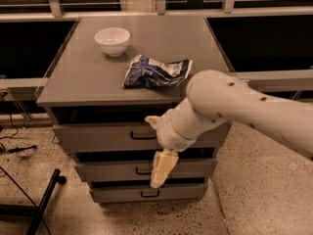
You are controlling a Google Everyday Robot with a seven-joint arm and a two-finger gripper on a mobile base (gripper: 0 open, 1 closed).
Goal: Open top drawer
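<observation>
white arm (244, 106) in from the right, across the front of a grey bench (88, 82). at its tip the hand (151, 151), released and grasping nothing, fingers spread wide: upper finger (152, 122) just beside the black handle (143, 135) of the top drawer (93, 138), lower finger (162, 166) pointing down over the middle drawer (107, 171). top drawer directly under the bench top, dark gap above its front, handle at centre. bottom drawer (117, 194) lowest, close to the speckled floor (254, 199). on the bench top a white bowl (112, 40) at back left and a crumpled blue bag (156, 72) nearer the front edge, apart from each other.
</observation>
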